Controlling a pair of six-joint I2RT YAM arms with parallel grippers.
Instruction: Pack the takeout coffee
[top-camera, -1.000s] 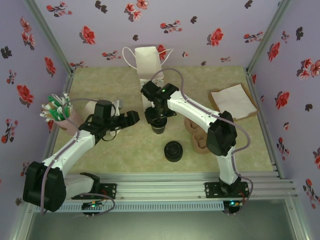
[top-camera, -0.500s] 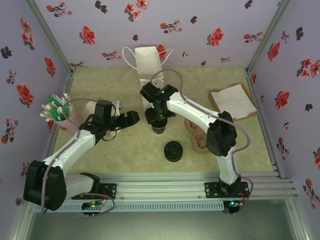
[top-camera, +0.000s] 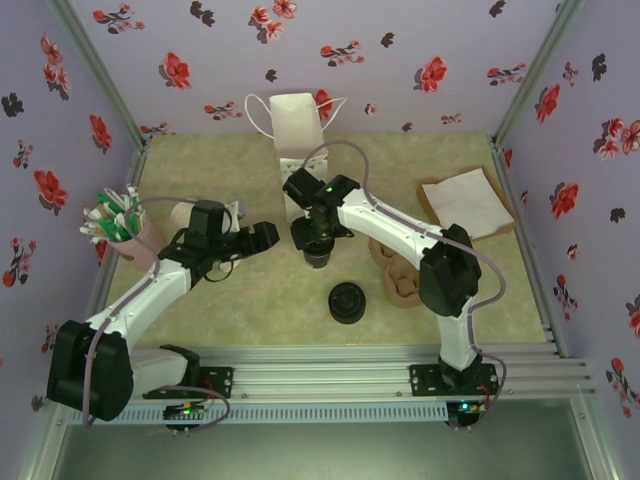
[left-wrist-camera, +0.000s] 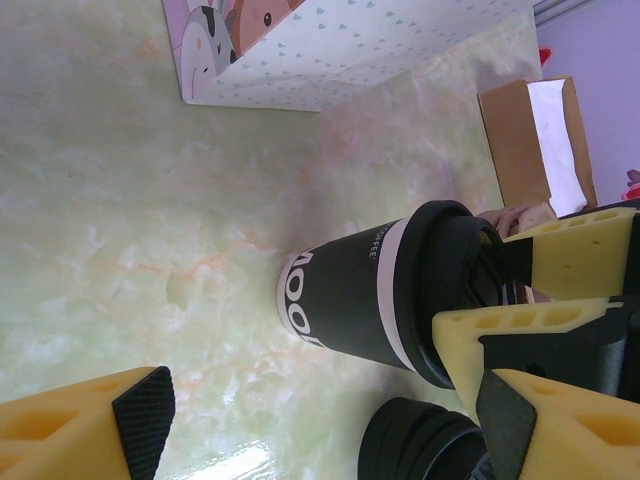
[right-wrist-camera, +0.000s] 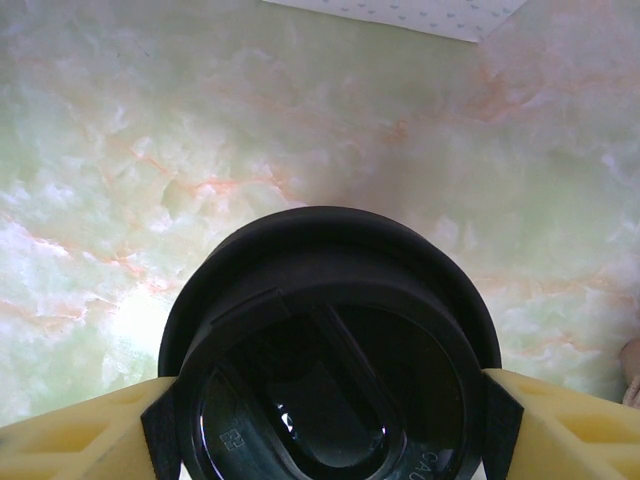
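The takeout coffee (top-camera: 318, 257) stands mid-table: a dark cup with white lettering, a white band and a round black lid (right-wrist-camera: 330, 330). My right gripper (top-camera: 318, 240) comes down on it from above. Its two black pads (right-wrist-camera: 160, 430) press opposite sides of the lid, so it is shut on the cup. In the left wrist view the cup (left-wrist-camera: 370, 295) shows side-on, with the right gripper's yellow fingers (left-wrist-camera: 560, 260) at its lid. My left gripper (top-camera: 262, 236) hangs just left of the cup, open, with bare table between its fingers (left-wrist-camera: 140, 420).
A white paper bag (top-camera: 297, 125) with handles stands behind the cup, its printed side (left-wrist-camera: 330, 50) facing the arms. A stack of loose black lids (top-camera: 347, 301) lies in front. Brown carriers (top-camera: 400, 280) and a napkin tray (top-camera: 468, 203) sit right; a pink stirrer cup (top-camera: 118, 225) left.
The right arm's elbow has shifted slightly to the right. The cup, the right gripper's hold and the left arm look unchanged.
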